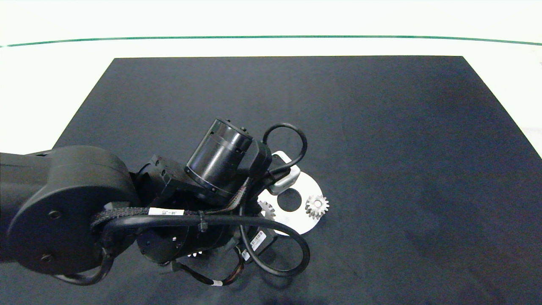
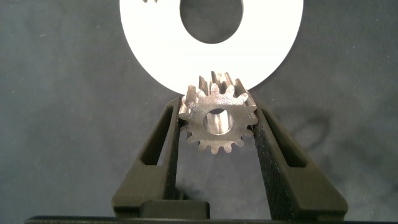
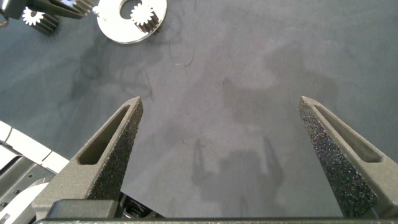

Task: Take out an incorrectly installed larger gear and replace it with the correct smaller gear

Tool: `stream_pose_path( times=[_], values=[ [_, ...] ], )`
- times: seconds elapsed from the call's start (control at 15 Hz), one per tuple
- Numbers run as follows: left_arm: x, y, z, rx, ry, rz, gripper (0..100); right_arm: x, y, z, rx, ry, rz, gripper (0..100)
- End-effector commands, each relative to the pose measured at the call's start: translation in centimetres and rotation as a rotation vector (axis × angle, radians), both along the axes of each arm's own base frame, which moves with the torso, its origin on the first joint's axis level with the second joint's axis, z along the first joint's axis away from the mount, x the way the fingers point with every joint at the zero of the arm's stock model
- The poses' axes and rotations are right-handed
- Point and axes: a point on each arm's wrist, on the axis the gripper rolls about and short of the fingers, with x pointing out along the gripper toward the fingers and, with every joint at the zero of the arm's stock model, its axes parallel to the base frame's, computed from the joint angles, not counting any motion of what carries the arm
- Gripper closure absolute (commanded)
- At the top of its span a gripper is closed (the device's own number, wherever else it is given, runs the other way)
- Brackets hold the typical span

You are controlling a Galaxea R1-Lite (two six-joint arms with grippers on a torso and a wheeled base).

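Gripped between the left tool's (image 2: 216, 121) fingers, a silver gear (image 2: 217, 120) is hanging at the white ring plate's (image 2: 273, 56) rim, at the plate's 8 o'clock from overhead. Which gear it is stays uncertain, so either lifting off or seating comes next. Another gear (image 1: 316, 206) is sitting at 3 o'clock. Right tool (image 3: 227, 155) is gaping wide over bare table (image 3: 249, 93).

Head view: the pale counter (image 1: 63, 76) around the dark mat (image 1: 381, 148) is overexposed to near white, and its green line (image 1: 271, 37) bows, showing lens distortion toward the edges. The mat darkens toward the lower corners. Left wrist view: the white disc (image 2: 155, 56) glares without surface detail; the gear (image 2: 217, 120) is sharp, with bright highlights on its teeth. Right wrist view: soft, doubled shadows of the right pincer (image 3: 221, 155) fall on the mat, indicating overhead light.
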Motion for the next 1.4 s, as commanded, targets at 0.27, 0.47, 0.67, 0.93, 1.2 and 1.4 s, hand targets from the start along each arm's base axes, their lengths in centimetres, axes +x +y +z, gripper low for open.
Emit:
stream_pose_path(
  times=[0.27, 0.47, 0.67, 0.93, 1.2, 1.4],
  values=[
    [0.1, -0.6, -0.5, 0.014, 0.007, -0.011, 90, 0.0, 0.0, 0.0, 0.001, 0.001, 0.002, 0],
    [0.3, -0.9, -0.9, 0.025, 0.014, -0.010, 90, -0.2, -0.1, -0.2, -0.001, 0.000, 0.002, 0],
    [0.6, -0.9, -1.1, 0.028, 0.017, -0.006, 90, -0.2, -0.1, -0.2, 0.001, -0.003, 0.002, 0],
    [1.1, -1.2, -0.9, 0.011, 0.002, 0.001, 90, -0.2, -0.1, -0.3, -0.001, 0.000, 0.002, 0],
    [1.4, -1.1, -1.0, 0.014, 0.002, 0.008, 90, -0.2, -0.1, -0.4, 0.000, 0.004, 0.002, 0],
    [1.7, -0.8, -1.0, 0.017, 0.001, 0.019, 90, -0.3, -0.1, -0.5, -0.001, 0.002, 0.002, 0]
  ],
)
